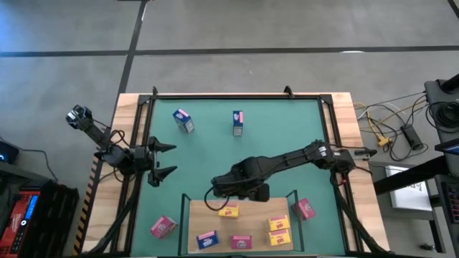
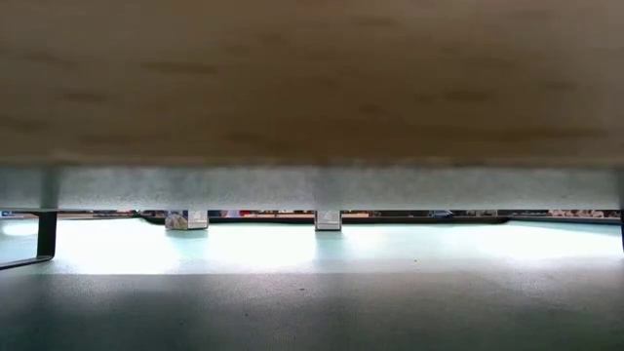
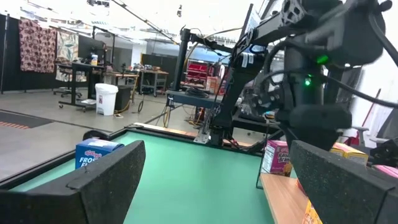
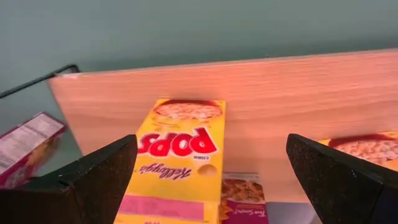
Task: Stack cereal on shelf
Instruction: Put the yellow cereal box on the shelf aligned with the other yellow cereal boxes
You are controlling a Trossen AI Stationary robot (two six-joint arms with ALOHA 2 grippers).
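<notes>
The shelf [image 1: 251,215], a light-wood board with dark posts, stands at the mat's near edge. On it lie a yellow cereal box [image 4: 180,155], two more yellow ones [image 1: 279,230], a blue one [image 1: 207,239] and a pink one [image 1: 240,242]. More boxes sit on the green mat: a blue one [image 1: 183,120] and one [image 1: 237,122] at the far side, and a pink one on each side of the shelf [image 1: 163,227] [image 1: 304,208]. My right gripper [image 4: 211,146] hangs open above the lone yellow box, pointing steeply down and touching nothing. My left gripper [image 1: 172,159] waits open at the mat's left edge.
A dark frame [image 1: 237,95] borders the mat. Thin posts [image 1: 185,201] rise at the shelf's corners. In the low view the shelf's underside [image 2: 312,88] fills the top half. Cables [image 1: 391,129] lie off the table's right side. The mat's middle [image 1: 280,136] is bare.
</notes>
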